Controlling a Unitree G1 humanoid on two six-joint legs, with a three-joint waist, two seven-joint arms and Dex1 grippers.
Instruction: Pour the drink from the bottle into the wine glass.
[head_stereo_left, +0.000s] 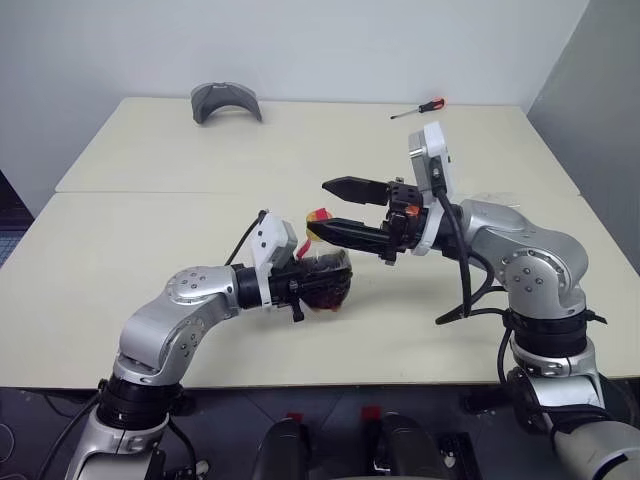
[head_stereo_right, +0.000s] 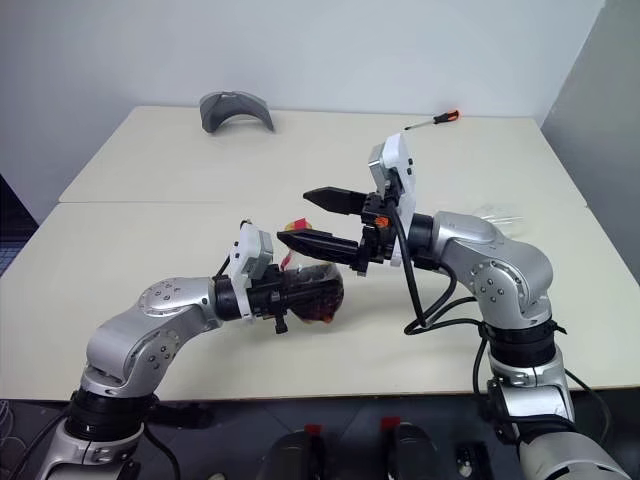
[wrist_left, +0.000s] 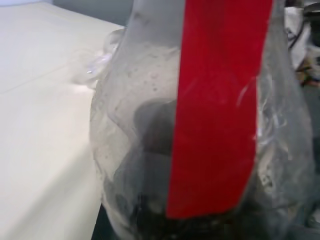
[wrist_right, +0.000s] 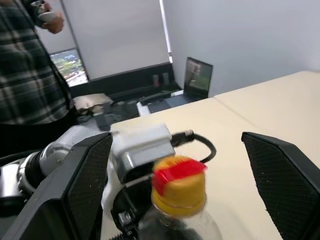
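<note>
Over table – one bottle (head_stereo_left: 325, 282) gripped by left claw (head_stereo_left: 318, 285); right claw (head_stereo_left: 322, 208) open.

Screwdriver (head_stereo_left: 418, 109), grey headset (head_stereo_left: 226, 102) on table (head_stereo_left: 120, 250)

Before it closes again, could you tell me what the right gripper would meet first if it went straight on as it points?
Probably the small clear plastic bottle's yellow cap, sitting between the right gripper's open fingers.

The clear bottle (head_stereo_left: 322, 280), red strip label on its neck and yellow cap (wrist_right: 179, 186) still on, leans above the counter (head_stereo_left: 150, 160), dark drink (head_stereo_left: 325, 296) pooled low inside.
</note>
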